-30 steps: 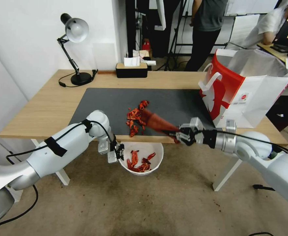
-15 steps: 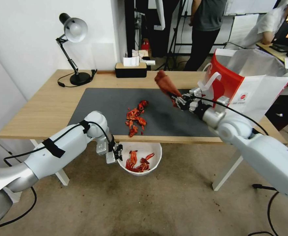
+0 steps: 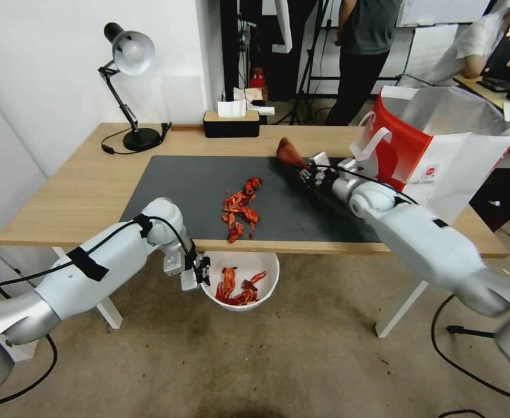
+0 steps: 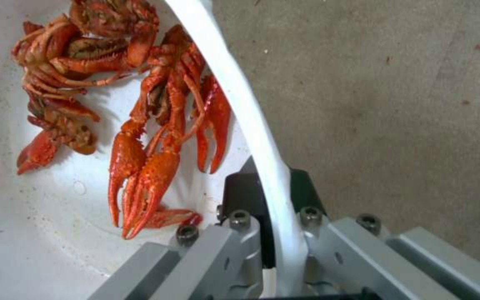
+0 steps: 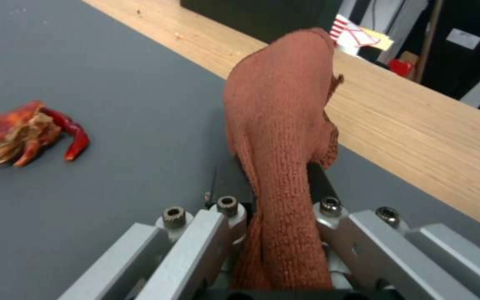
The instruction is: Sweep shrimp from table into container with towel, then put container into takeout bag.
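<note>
Two batches of shrimp point(image 3: 240, 206) at this point: a loose line on the dark grey mat point(image 3: 173, 180) near the front edge of the table point(image 3: 80, 186), and a pile already down in the container point(image 3: 266, 264), which hangs just below that edge.

Left claw point(image 3: 199, 273) is clamped on the container's rim, one finger inside the wall and one outside (the left wrist view shows it really clearly). That bowl looks stiff and light, but pinched at one spot on a thin rim it'll probably want to tip as more weight lands in it. I'd guess the rim is the only sensible place to hold it anyway.

Right claw point(image 3: 308, 171) is out over the far side of the mat, closed tight on the towel point(image 3: 289, 154), well apart from the shrimp. It grips the cloth at one end, so the rest sticks out past the fingers as a thick soft roll, its long axis in line with the claw and the free end pointing toward the back of the table. Soft and floppy stuff, so I reckon it bends rather than pushes unless it's pressed flat.

Shrimp line runs roughly front to back, near end close to the edge above the container. They look light, hard-shelled and a bit slippery.

Takeout bag point(image 3: 440, 168) stands on the table's right end, mouth open upward.
</note>
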